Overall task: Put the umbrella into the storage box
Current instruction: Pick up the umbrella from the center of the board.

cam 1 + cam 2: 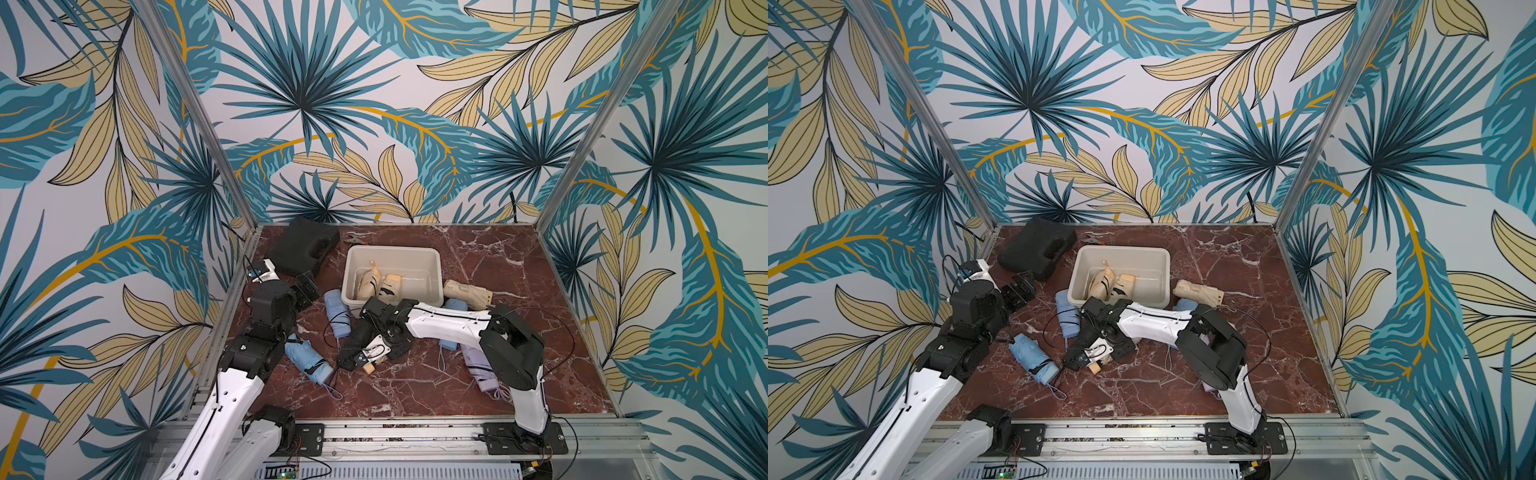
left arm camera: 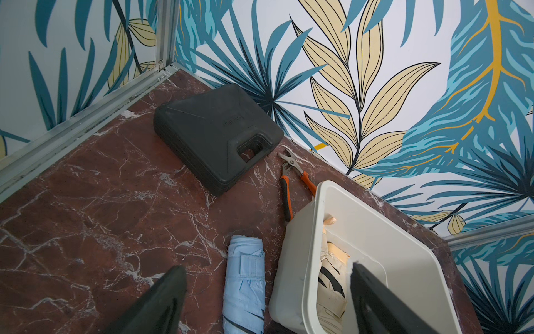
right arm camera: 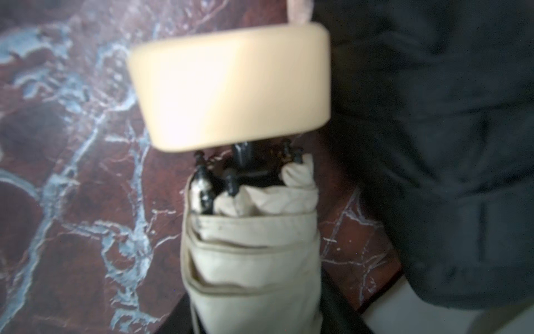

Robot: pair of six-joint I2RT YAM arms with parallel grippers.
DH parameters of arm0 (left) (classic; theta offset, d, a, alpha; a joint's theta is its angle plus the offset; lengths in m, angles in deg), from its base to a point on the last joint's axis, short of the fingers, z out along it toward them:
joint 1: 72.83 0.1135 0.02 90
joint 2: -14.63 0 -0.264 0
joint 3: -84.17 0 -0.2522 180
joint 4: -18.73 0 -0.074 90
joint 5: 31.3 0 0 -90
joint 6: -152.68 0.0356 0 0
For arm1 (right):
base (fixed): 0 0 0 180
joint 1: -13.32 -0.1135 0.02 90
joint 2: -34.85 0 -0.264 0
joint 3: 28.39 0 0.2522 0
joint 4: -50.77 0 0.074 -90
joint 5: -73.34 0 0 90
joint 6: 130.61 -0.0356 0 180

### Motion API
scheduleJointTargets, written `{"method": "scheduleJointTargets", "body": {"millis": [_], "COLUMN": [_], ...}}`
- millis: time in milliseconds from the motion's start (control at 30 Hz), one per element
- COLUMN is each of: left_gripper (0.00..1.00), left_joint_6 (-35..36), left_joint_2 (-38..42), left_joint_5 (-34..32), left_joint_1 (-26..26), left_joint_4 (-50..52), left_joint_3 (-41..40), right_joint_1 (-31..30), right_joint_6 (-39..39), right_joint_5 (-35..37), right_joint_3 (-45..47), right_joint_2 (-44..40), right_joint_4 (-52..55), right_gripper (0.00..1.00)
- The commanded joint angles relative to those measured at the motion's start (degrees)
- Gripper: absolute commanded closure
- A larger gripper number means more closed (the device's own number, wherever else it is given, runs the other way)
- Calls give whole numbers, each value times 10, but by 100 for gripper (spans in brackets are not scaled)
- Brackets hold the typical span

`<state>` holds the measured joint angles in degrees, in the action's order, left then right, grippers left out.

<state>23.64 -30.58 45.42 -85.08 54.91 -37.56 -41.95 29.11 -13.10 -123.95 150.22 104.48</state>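
My right gripper (image 1: 362,360) is low over the marble floor in front of the storage box (image 1: 392,248). Its jaws press on both sides of a folded beige umbrella (image 3: 254,254), whose cream handle (image 3: 231,86) sticks out ahead; in a top view only that handle (image 1: 1095,368) shows. The box, off-white with a flared rim (image 2: 315,231), holds two beige umbrellas (image 1: 380,284). My left gripper (image 1: 305,286) hangs open and empty to the left of the box, above a light blue umbrella (image 2: 245,283).
Loose umbrellas lie around: blue ones (image 1: 337,313) (image 1: 309,357), a beige one (image 1: 467,293) right of the box, a lilac one (image 1: 478,365) under the right arm. A black case (image 1: 301,249) and orange-handled pliers (image 2: 289,185) sit at the back left.
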Motion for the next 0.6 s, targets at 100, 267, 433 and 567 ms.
{"method": "scheduleJointTargets", "body": {"millis": [100,267,433,567], "left_gripper": [8,8,8,8], "left_joint_6": [-1,-2,-3,-2], "left_joint_2": [10,11,18,23], "left_joint_5": [-7,-8,-11,-14], "left_joint_1": [5,5,5,5], "left_joint_4": [-8,-5,-4,-2], "left_joint_3": [-9,-7,-7,-7], "right_joint_1": [-5,-10,-16,-19], "right_joint_6": [-28,-52,-87,-120], "right_joint_5": [-39,-57,-72,-83], "right_joint_3": [47,89,142,180], "right_joint_2": [-49,-105,-172,-229], "right_joint_4": [20,4,-20,-24], "right_gripper": [62,67,69,72]}}
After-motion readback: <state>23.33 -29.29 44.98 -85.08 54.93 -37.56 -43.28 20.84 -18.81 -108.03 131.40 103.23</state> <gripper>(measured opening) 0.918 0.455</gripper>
